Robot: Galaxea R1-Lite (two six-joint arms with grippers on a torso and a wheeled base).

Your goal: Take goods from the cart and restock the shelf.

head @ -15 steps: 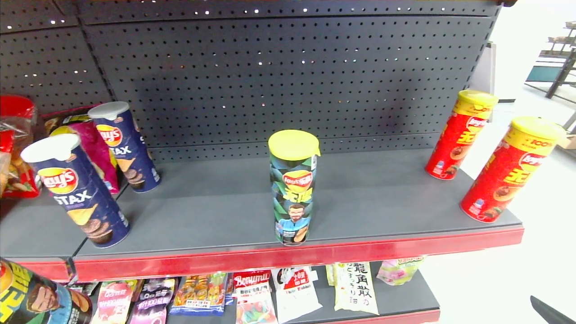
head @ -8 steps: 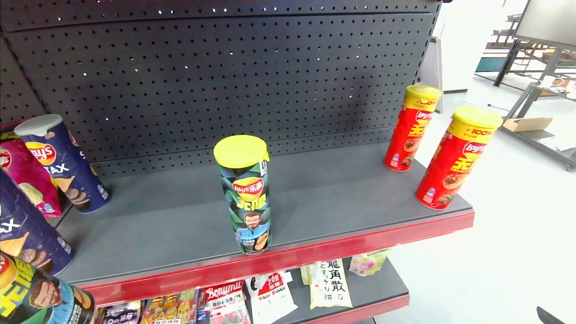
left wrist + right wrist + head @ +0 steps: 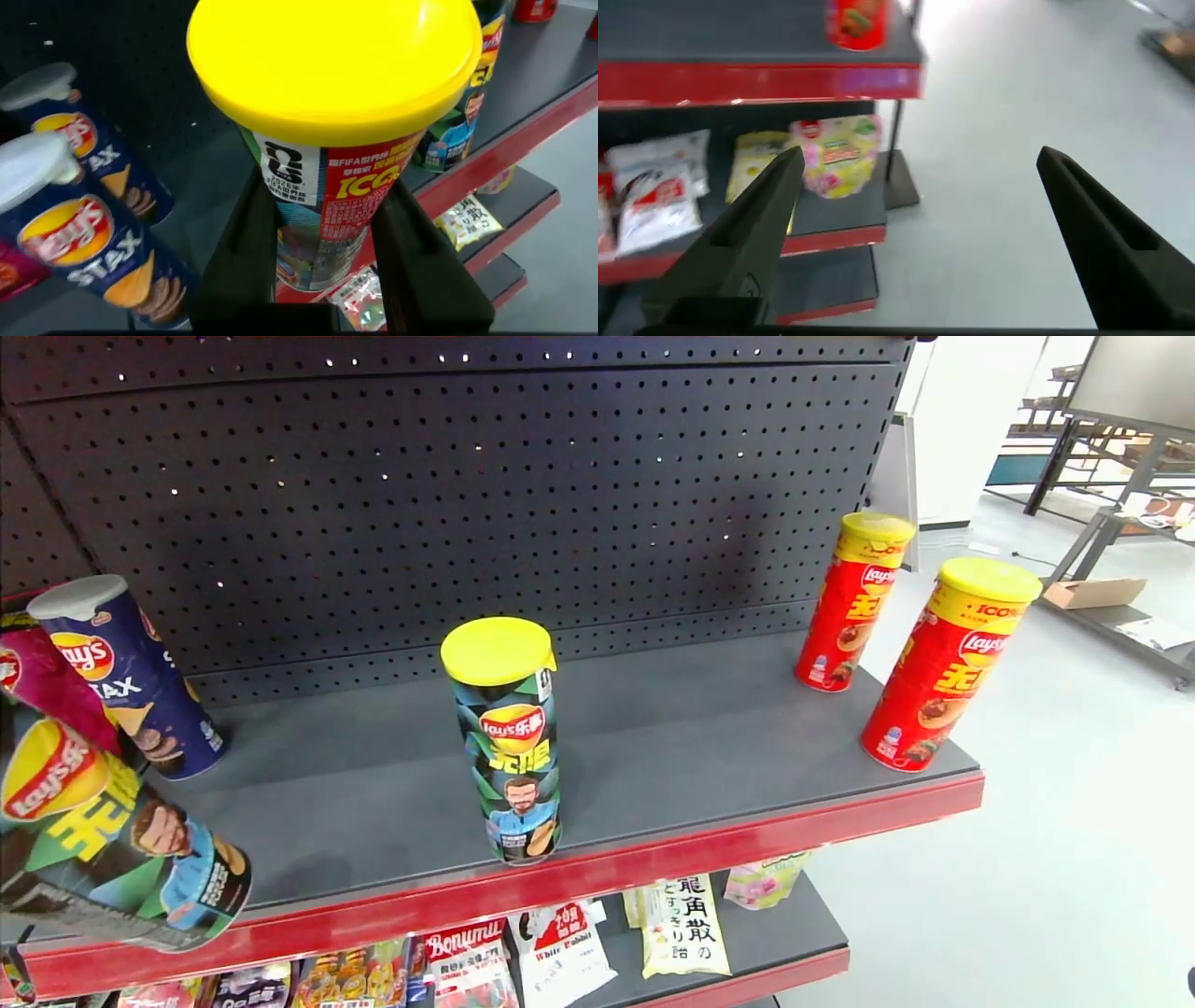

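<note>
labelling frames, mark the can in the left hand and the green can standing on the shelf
held can (image 3: 334,56): left wrist view, top of its yellow lid
standing green can (image 3: 512,756): head view, middle of its label

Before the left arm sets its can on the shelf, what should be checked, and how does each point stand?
1. Grip: left gripper shut on the green-and-black chip can with yellow lid: ok.
2. Landing spot: bare grey shelf board between the dark blue white-lidded can and the standing matching green can: ok.
3. Held can upright: tilted in the head view: not ok.
4. Its base clears the red front lip: cannot tell.
5. Right gripper open, empty: ok.
</note>
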